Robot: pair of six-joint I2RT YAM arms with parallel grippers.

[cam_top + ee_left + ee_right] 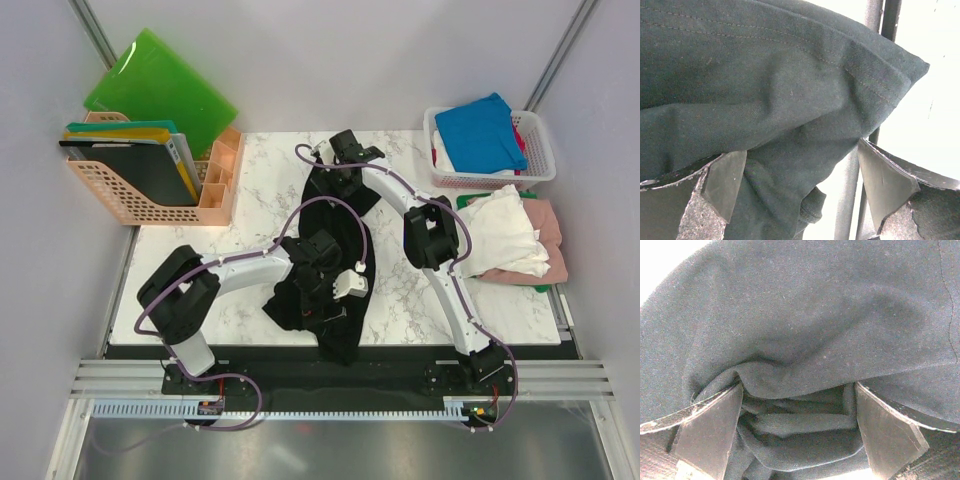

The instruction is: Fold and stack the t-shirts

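Left gripper [802,187]: nearest the lens in the left wrist view. The jaws are spread fully. Black cloth drapes between the dark pads [724,184] and brushes one of them, but it is not pinched.
Right gripper [799,435]: jaws equally wide. Bunched folds of the same cloth lie between them, unclamped.
Black t-shirt [338,335]: large soft garment, crumpled into a long strip down the middle of the white marble-patterned table [250,180], running from far centre to the near edge.
Obstruction: both arms lie over the shirt, and the left forearm and purple cables cross its middle.
Right side: white plastic basket [541,124] holding a bright blue shirt [480,130]. Nearer, a crumpled white shirt [505,235] rests on a pink shirt [552,225].
Left side: peach plastic file rack [120,200] with folders. Translucent green plastic boards [160,85] lean behind it.
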